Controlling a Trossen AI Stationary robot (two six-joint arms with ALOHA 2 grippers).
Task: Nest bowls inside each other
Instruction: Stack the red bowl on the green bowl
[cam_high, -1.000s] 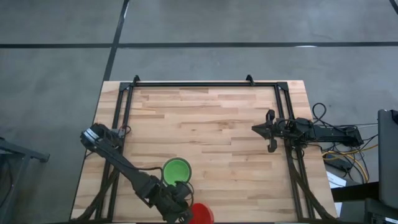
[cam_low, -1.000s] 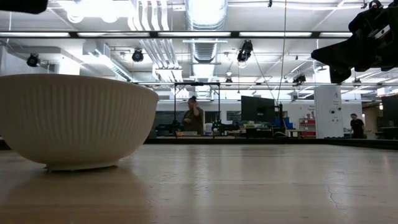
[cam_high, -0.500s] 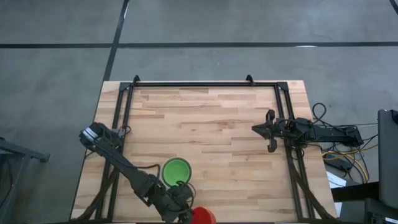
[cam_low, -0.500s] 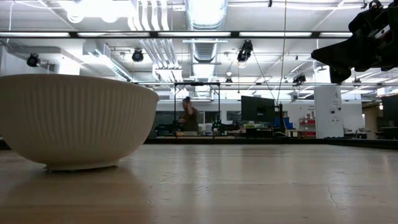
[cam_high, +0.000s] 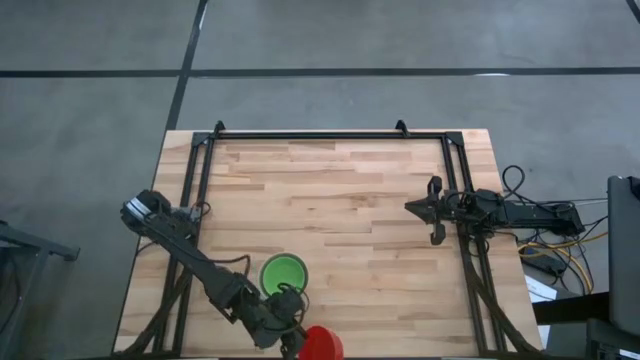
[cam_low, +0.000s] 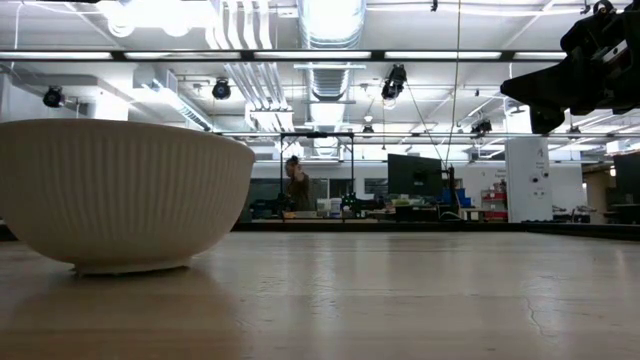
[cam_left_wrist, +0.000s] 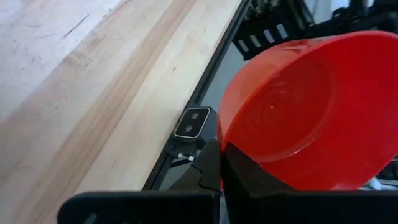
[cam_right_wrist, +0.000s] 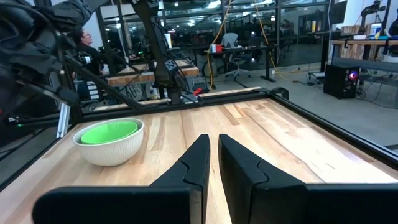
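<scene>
I had the small round red plastic bowl (cam_left_wrist: 305, 112) pinched by its rim, my left gripper (cam_high: 290, 345) clamped on it right at the near edge of the wooden table (cam_high: 340, 190), with the bowl hanging partly out past that edge. Just beside it, a little farther in from the near edge, sat the ribbed cream-white bowl (cam_right_wrist: 111, 149) with bright green plastic bowls (cam_high: 284, 272) already nested inside; how many greens were stacked in there I couldn't tell. So by my reckoning the job was nearly done: the red one was the last bowl out, and it needed carrying over the stack and dropping in. My right gripper (cam_high: 432, 210) waited near the right edge, fingers close together on nothing, a thin gap between them.
</scene>
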